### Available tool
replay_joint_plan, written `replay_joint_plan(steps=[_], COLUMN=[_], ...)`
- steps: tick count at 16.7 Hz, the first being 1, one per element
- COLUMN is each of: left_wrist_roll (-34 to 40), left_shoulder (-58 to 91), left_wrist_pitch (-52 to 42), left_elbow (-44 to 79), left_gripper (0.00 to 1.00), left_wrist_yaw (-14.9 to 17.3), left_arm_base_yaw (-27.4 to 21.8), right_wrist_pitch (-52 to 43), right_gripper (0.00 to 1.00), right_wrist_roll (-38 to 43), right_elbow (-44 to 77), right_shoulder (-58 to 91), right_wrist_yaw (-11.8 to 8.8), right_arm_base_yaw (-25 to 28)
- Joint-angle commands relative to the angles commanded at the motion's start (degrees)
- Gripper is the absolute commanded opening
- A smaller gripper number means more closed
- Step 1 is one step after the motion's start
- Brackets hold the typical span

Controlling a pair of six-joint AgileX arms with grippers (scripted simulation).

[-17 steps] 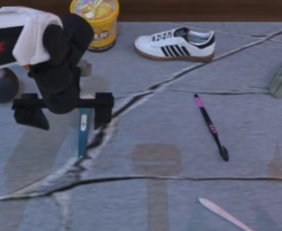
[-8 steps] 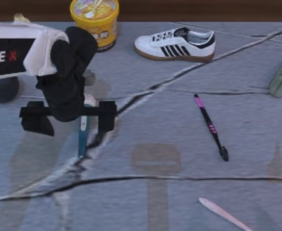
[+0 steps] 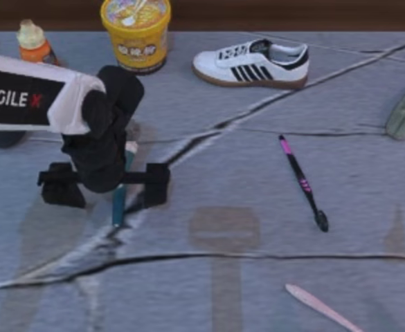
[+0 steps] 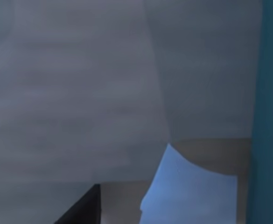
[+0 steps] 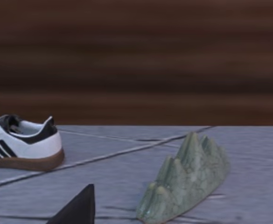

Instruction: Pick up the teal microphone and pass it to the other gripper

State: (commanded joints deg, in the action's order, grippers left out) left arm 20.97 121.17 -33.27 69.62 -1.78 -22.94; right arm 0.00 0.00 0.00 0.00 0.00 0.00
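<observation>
Straddling the microphone point(image 3: 120, 202) with the left gripper point(image 3: 105, 188), fingers spread wide either side, gripping nothing. Lying flat on the table point(image 3: 223, 290), microphone well left of the toothbrush point(image 3: 303, 182), nearer than the shoe point(image 3: 252, 63). Right gripper: cannot tell.

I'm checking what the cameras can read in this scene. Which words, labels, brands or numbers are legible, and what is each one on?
"AGILE X", white letters with a red X, on the black panel of the left arm in the top view.
Yellow tub: print on its side and lid, too blurred to read.
Small orange bottle: no readable text.
White sneaker: black stripes only, no words legible.
</observation>
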Motion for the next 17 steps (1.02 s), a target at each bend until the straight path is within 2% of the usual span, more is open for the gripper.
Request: replay_joint_plan(steps=[2,15,17], left_wrist_roll=[0.0,0.0,0.0], left_shoulder=[0.0,0.0,0.0], left_wrist_pitch=[0.0,0.0,0.0], left_elbow=[0.0,0.0,0.0], left_gripper=[1.0,0.02,0.0], left_wrist_yaw=[0.0,0.0,0.0], left_arm_base_yaw=[0.0,0.0,0.0], right_wrist_pitch=[0.0,0.0,0.0], right_gripper=[1.0,1.0,1.0], right_wrist_roll=[0.0,0.0,0.0], right_elbow=[0.0,0.0,0.0], right_shoulder=[0.0,0.0,0.0], right_wrist_yaw=[0.0,0.0,0.0], right_arm_base_yaw=[0.0,0.0,0.0])
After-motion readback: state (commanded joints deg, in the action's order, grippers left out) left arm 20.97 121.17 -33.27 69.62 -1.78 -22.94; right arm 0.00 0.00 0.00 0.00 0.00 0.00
